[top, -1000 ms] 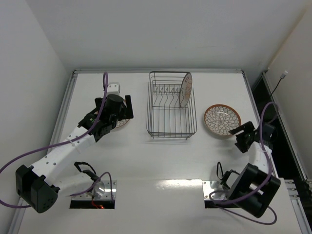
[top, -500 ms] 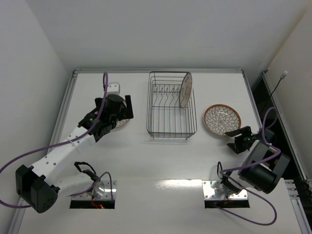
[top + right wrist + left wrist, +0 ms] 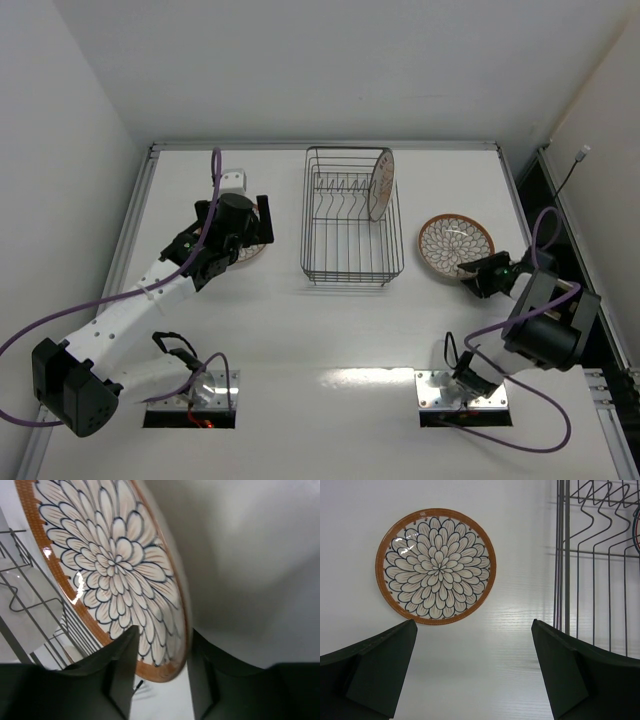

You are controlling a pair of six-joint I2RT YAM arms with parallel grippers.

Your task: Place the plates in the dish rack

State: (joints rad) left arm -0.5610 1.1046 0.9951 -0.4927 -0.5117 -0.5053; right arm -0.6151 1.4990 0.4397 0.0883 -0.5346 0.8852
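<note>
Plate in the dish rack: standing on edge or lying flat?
Standing on edge. In the top view the plate shows as a narrow ellipse at the far right end of the dish rack.

Right gripper [image 3: 469, 274] swung in to the right-hand plate [image 3: 455, 241] — jaws narrowed, straddling its near rim

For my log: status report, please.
Left gripper open above left plate. Right gripper astride rim of right plate, grip unconfirmed. Third plate standing in dish rack.

Dark wire rack [image 3: 345, 149] mid-surface, white plate [image 3: 381, 184] standing on edge at its far right, brown-rimmed petal plate [image 3: 435, 566] flat left of rack, matching plate [image 3: 455, 245] right of rack.
</note>
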